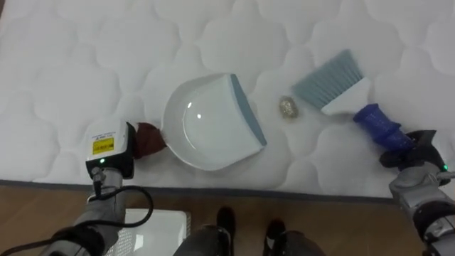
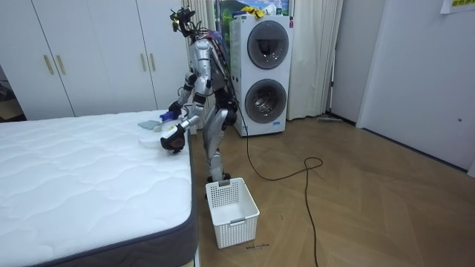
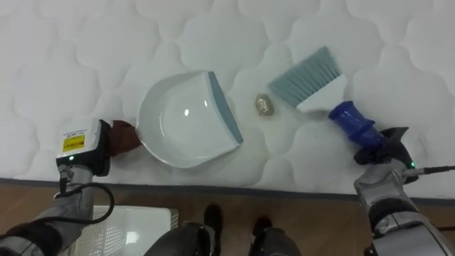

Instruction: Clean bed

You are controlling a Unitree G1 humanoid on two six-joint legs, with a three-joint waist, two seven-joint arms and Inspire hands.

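Left robot hand (image 1: 110, 151) is seen curled round the dark red handle (image 1: 149, 139) of a white dustpan (image 1: 206, 121). The right robot hand (image 1: 418, 151) is closed round the blue handle (image 1: 377, 122) of a brush (image 1: 340, 85). The bed (image 1: 85, 57), a white quilted mattress, is faced from its edge, and both tools are laid on it near that edge. A white basket (image 2: 231, 211) is set on the floor beside the bed, by the robot's feet.

The dustpan is rested flat with its grey-blue lip turned toward the brush. The brush is angled with its pale blue bristles pointed at the lip. Between lip and bristles, apart from both, a small crumpled scrap (image 1: 287, 107) is left on the mattress.

The scrap is judged very light and apt to roll or catch in the quilted dips. The dustpan is judged stiff and light, best held by its handle with the lip pressed into the soft surface so that nothing is slipped beneath it. The bristles are judged soft, so a short, low sweep is called for.
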